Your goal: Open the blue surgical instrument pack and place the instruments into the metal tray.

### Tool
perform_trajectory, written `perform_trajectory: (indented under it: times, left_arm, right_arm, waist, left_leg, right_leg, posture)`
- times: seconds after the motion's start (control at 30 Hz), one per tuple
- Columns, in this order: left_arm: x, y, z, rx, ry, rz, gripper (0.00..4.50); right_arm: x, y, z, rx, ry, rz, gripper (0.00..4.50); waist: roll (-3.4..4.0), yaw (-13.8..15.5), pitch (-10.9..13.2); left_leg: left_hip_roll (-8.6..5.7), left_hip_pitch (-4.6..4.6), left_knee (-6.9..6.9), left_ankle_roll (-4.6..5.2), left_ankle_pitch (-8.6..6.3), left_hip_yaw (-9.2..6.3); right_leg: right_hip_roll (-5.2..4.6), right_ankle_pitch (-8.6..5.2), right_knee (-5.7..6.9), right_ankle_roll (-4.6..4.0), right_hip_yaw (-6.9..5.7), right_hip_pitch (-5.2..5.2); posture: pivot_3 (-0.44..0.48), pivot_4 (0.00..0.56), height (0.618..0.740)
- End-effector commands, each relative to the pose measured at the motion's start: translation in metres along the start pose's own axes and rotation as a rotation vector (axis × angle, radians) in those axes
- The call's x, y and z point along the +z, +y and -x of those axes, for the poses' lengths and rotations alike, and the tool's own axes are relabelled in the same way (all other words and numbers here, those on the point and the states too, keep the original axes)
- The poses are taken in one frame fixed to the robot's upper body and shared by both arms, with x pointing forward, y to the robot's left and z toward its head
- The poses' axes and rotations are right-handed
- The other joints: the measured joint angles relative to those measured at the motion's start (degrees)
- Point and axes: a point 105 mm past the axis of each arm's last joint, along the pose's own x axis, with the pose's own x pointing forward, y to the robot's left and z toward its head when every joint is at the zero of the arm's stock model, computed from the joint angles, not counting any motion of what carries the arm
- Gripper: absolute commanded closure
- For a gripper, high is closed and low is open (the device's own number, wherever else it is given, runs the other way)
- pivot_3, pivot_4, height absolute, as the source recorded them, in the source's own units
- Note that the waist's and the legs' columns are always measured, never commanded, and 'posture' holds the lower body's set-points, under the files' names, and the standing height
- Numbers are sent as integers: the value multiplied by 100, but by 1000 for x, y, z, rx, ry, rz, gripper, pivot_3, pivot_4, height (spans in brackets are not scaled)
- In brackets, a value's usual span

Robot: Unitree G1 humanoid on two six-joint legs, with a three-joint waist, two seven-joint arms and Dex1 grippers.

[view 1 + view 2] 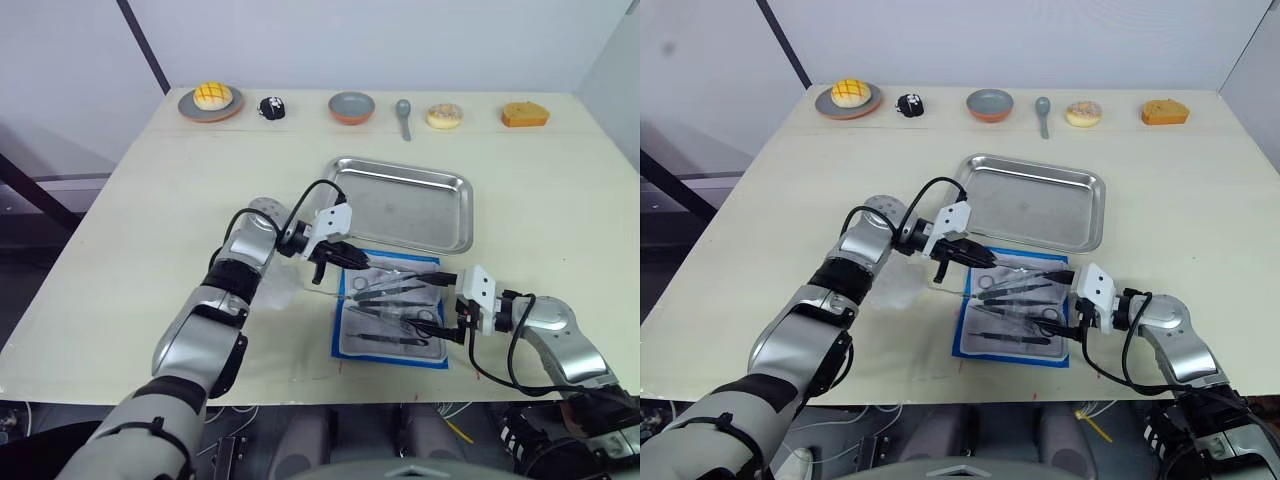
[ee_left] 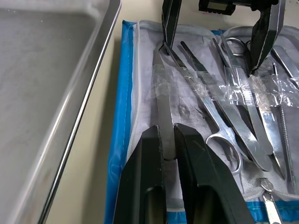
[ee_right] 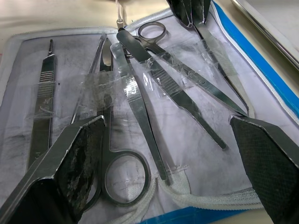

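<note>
1. Two grippers work over the blue surgical instrument pack (image 1: 392, 310), which lies unfolded on the cream table (image 1: 120, 230), its grey-white lining facing up.
2. The left gripper (image 1: 330, 262) sits at the pack's left edge, its fingers clenched on a slim flat metal instrument (image 2: 163, 109); in the left wrist view the two black fingers (image 2: 142, 182) pinch the near end of that tool while the rest of it runs away under a clear strap (image 2: 187, 88).
3. Just beyond this gripper, on its far side, stands the metal tray (image 1: 455, 190), close to the pack's far edge and holding nothing.
4. Between the two grippers lie the instruments (image 3: 140, 107): ring-handled scissors (image 3: 117, 154), forceps (image 3: 187, 84) and a scalpel handle (image 3: 44, 93), all side by side under clear straps, some crossing one another.
5. The right gripper (image 1: 448, 305) is at the pack's right edge, its fingers spread wide apart and gripping nothing; in the right wrist view the fingertips (image 3: 81, 154) straddle the row of tools.
6. Well beyond both grippers, along the table's far edge, stand a grey plate with a yellow bun (image 1: 211, 97), a small black-and-white figure (image 1: 272, 107), a round grey bowl (image 1: 352, 106), a grey spoon (image 1: 404, 115), a doughnut (image 1: 444, 115) and an orange cake slice (image 1: 525, 113).
</note>
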Motion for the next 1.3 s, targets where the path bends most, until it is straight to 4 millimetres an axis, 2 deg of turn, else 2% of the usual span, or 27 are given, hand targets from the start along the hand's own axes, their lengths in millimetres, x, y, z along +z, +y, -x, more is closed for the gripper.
perform_trajectory:
  times: [0.03, 0.47, 0.77, 1.3]
  left_arm:
    - [19, 5, 14, 31, -29, -64, 4366]
    - [9, -1, 34, 52, -3, -46, 4366]
    - [14, -5, 48, 60, 21, -53, 4366]
    - [10, -10, 72, 114, 72, -24, 4366]
  right_arm:
    - [-53, 10, 6, -20, 215, -116, 0]
    - [-55, 10, 6, -32, 225, -129, 0]
    - [-56, 9, 6, -32, 231, -131, 0]
    - [-58, 10, 4, -34, 231, -134, 0]
  waist:
    - [0, -10, 0]
    - [0, -54, 0]
    - [-1, -44, 0]
    - [0, -44, -1]
  left_leg:
    - [0, 0, 0, 0, 0, 0]
    - [3, 0, -3, -1, 0, -6]
    - [2, 1, -2, 0, 0, -7]
    - [3, 1, -2, 0, 0, -8]
  right_leg:
    - [0, 0, 0, 0, 0, 0]
    - [1, 0, -1, 0, -4, 0]
    - [-1, 0, -1, 0, -5, 2]
    - [0, 0, -2, 0, -5, 3]
  posture:
    - [0, 150, 740]
    - [0, 150, 740]
    - [0, 150, 740]
    - [0, 150, 740]
